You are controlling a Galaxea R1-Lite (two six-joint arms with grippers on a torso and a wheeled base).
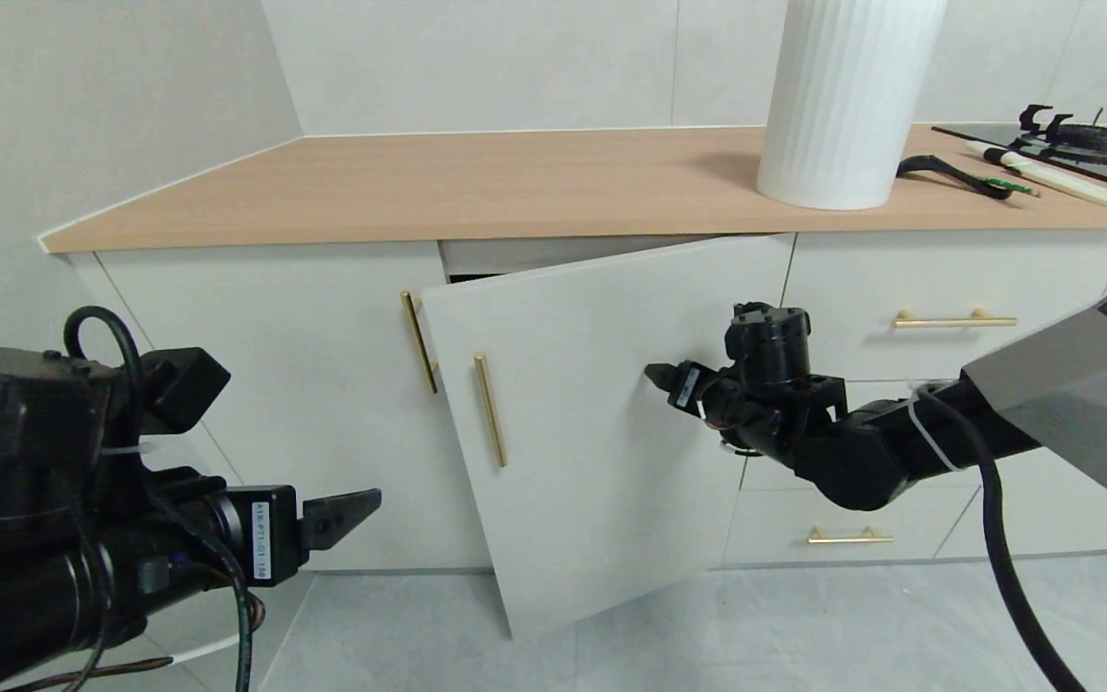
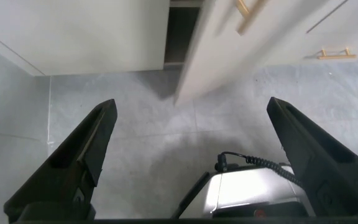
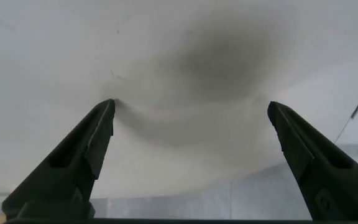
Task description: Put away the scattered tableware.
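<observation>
**Right end effector against an open cupboard door, tableware up on the tabletop**

The right end effector [image 1: 674, 383] has its two dark fingers spread wide, holding nothing. In the right wrist view [image 3: 191, 106] one fingertip appears to touch the pale front of the cupboard door [image 1: 611, 423]. That door stands swung partly out from the cabinet, showing a dark gap along its upper edge, and its slim gold handle [image 1: 490, 410] runs upright near the free edge.

The left end effector [image 1: 352, 505] sits low on the robot's left, well apart from the door. Its fingers are also spread and empty, and they hang over the grey tiled floor [image 2: 135, 137].

Above the cupboards runs a wooden tabletop [image 1: 477, 187]. A tall white ribbed vase [image 1: 842, 96] stands on it above the door. Just beyond the vase, on the robot's right, lie a black utensil [image 1: 957, 173] and a long white utensil [image 1: 1044, 176]. Both are beside a black gas hob [image 1: 1092, 139].
</observation>
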